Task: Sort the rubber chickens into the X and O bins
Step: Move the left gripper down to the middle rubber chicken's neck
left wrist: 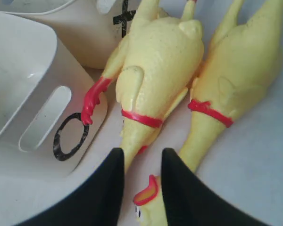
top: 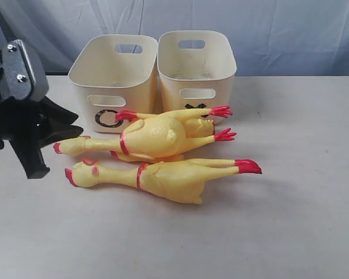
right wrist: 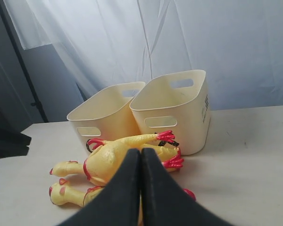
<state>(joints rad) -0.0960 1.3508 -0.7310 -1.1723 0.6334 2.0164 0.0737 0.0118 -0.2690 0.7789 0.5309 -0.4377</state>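
Two long yellow rubber chickens lie side by side in front of the bins, the rear one [top: 157, 135] [left wrist: 155, 61] resting on partly hidden pieces, the front one [top: 168, 177] [left wrist: 236, 70] flat on the table. A red foot [left wrist: 91, 104] touches the O bin [top: 113, 75] [left wrist: 33, 94]. To its right stands the X bin [top: 196, 67] [right wrist: 179, 108]. My left gripper [top: 74, 124] [left wrist: 142, 153] is open at the chickens' head end, with a red-combed head [left wrist: 150, 200] showing between its fingers. My right gripper [right wrist: 140, 151] is shut on nothing, back from the chickens' feet.
Both bins look empty and stand touching each other at the back of the pale table [top: 291, 203]. A white curtain [top: 250, 29] hangs behind them. The left arm's black body [top: 17, 110] rises at the table's left side.
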